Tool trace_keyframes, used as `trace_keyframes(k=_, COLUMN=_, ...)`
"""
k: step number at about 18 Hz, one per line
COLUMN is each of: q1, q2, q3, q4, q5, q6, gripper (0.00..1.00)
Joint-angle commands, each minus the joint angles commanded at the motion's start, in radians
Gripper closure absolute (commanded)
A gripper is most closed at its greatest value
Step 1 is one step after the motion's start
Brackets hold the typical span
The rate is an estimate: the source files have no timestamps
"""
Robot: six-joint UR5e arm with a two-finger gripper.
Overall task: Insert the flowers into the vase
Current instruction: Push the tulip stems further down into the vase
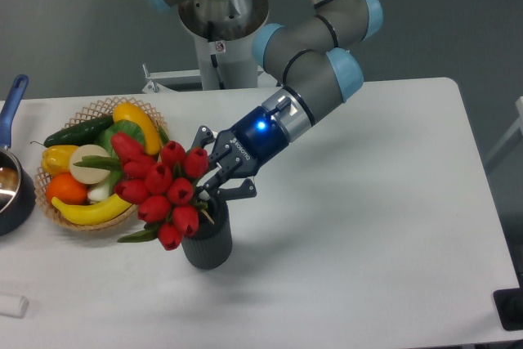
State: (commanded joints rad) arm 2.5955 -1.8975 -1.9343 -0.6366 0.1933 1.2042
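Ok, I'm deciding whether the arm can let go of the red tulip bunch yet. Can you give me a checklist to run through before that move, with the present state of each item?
1. Stems inside the short dark grey ribbed vase: cannot tell, the buds hide the mouth.
2. Bunch of red tulips with green leaves upright: not ok, it leans left over the vase's rim.
3. Two-finger gripper holding the stems: cannot tell, the contact is hidden.
4. Vase standing upright on the white table: ok.
5. Tulips apart from the woven basket of fruit and vegetables: cannot tell, they overlap in this view.
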Motion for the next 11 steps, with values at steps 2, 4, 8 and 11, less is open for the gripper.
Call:
trace_keyframes(k=2, q1=0.000, q2=-0.003, q3=-0.005, q4=-0.002, q5=0.000, q6=0.000, gripper=0.74)
trace_keyframes(k=4, q1=0.000, q2=-0.009, q3=-0.006, q4=0.000, q5=0.000, q6=0.000, gripper=0.74)
trace_keyframes(k=8, q1=0.000, q2=-0.020, q3=-0.006, q4=-0.002, q5=0.002, q6=0.006, gripper=0.74)
trace_keyframes(k=11, q1=0.002, q2=-0.018, q3=-0.024, q4=0.000, q5=0.002, q6=0.008, gripper=0.74)
